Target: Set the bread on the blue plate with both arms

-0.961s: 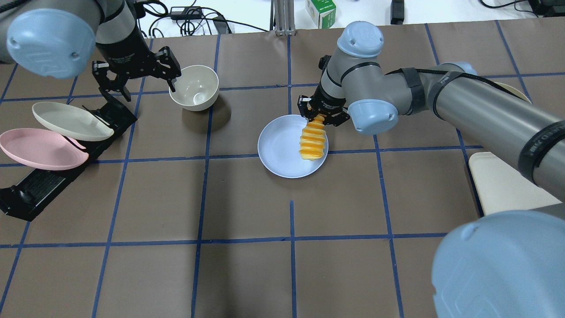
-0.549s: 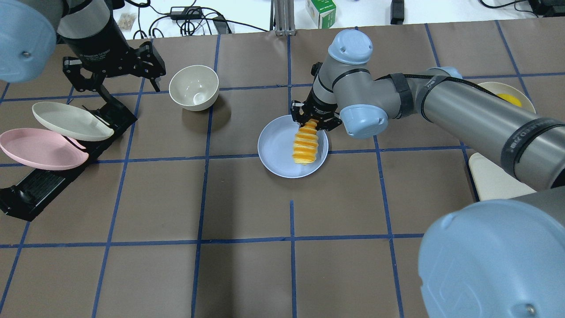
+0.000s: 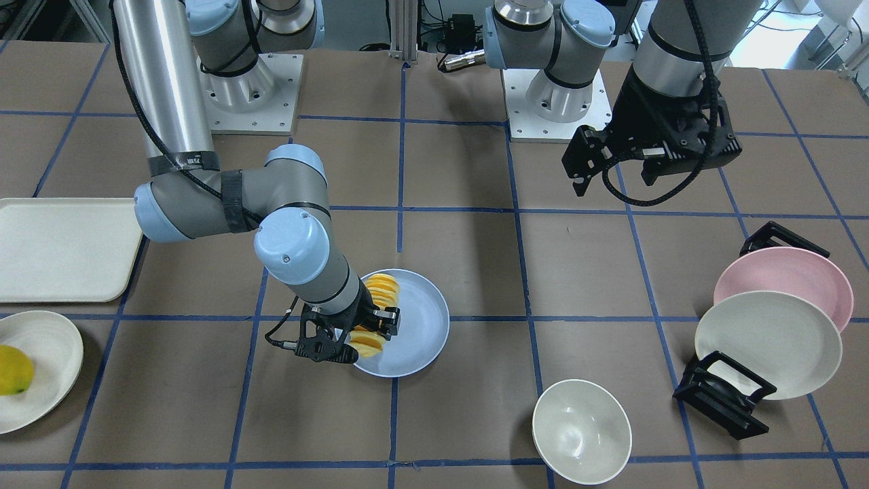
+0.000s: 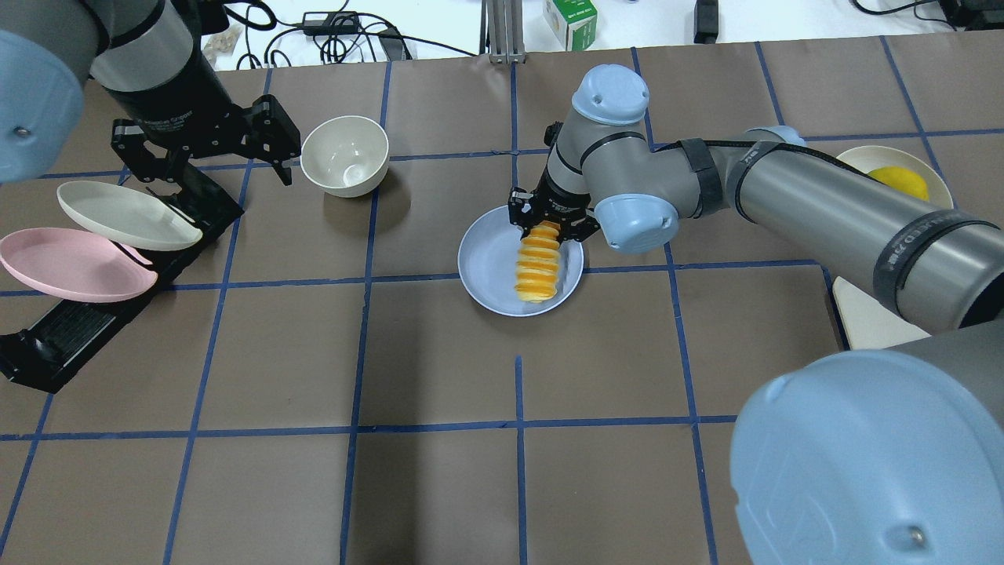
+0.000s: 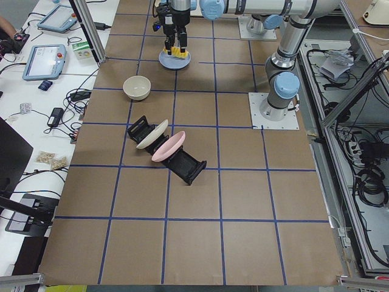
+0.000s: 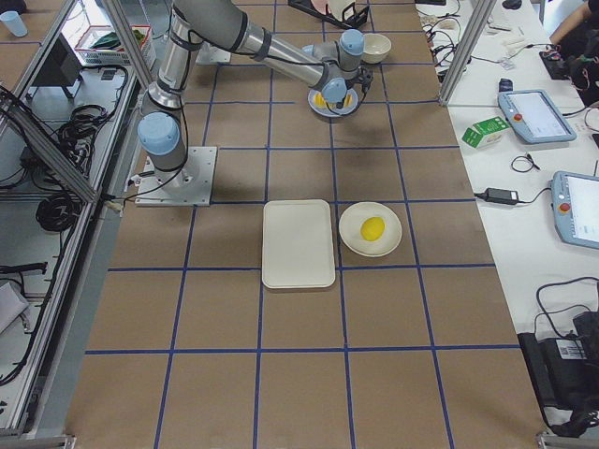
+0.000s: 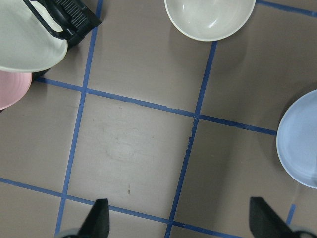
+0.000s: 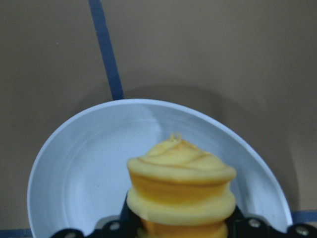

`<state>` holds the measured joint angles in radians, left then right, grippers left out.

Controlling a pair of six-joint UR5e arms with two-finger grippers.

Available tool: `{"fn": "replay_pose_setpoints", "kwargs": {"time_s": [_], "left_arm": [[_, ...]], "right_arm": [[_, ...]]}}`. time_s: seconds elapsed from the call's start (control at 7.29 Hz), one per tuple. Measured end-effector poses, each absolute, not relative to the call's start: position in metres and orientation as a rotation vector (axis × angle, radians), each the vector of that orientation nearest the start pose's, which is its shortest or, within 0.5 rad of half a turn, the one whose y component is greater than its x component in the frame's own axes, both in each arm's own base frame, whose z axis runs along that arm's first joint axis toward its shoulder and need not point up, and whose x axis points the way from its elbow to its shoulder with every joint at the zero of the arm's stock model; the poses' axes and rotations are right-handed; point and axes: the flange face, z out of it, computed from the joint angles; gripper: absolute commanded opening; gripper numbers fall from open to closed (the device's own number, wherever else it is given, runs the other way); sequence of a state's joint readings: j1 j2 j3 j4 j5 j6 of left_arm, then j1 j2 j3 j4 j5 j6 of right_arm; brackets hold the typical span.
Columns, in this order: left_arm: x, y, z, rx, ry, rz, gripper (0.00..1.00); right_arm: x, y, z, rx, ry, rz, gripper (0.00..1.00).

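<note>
Bread [image 4: 537, 267]: gripped at one end by the right end effector [image 4: 551, 227], fingers closed on the loaf's sides. The loaf runs lengthwise from the upper rim of the blue plate [image 4: 486, 267] toward its lower right, over the plate's right half in the overhead frame. The right wrist view looks along the loaf with the plate directly beneath it. Can't tell if the free end touches the plate or hangs just above.

Blue plate sits flat on the surface [image 4: 439, 369], a little above frame centre in the overhead view, on a blue tape line.

Left end effector [image 7: 181, 223]: fingers spread wide with nothing between them, upper left of the overhead frame, well apart from the plate. Its wrist view shows bare surface below, with the blue plate's edge at frame right.

White bowl [image 4: 345, 154] is just right of the left end effector, upright. Cream plate [image 4: 125, 214] and pink plate [image 4: 70, 263] lean tilted in a black rack [image 4: 55, 337] at frame left. Yellow fruit [image 4: 902, 182] sits on a cream dish [image 3: 41, 380] at the right edge, next to a cream tray [image 3: 61, 248].
</note>
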<state>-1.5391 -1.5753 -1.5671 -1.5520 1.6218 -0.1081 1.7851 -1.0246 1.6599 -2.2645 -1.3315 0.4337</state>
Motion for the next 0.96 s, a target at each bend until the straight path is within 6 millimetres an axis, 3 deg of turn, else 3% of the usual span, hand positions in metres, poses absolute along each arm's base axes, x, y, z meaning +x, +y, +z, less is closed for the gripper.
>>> {"fn": "replay_pose_setpoints", "kwargs": {"time_s": [0.27, 0.55, 0.69, 0.96], "left_arm": [[-0.106, -0.495, 0.478, -0.057, 3.099, 0.007, 1.00], [-0.098, -0.495, 0.473, -0.013, 3.111, 0.019, 1.00], [-0.096, -0.495, 0.473, -0.024, 3.120, 0.018, 1.00], [-0.098, -0.491, 0.477, -0.048, 3.140, 0.009, 1.00]], "right_arm": [[0.291, -0.601, 0.213, 0.304, 2.875, -0.001, 1.00], [0.280, -0.616, 0.247, 0.309, 2.886, -0.022, 1.00], [0.258, -0.621, 0.278, 0.299, 2.908, -0.025, 1.00], [0.191, -0.615, 0.349, 0.164, 3.041, -0.040, 1.00]]}}
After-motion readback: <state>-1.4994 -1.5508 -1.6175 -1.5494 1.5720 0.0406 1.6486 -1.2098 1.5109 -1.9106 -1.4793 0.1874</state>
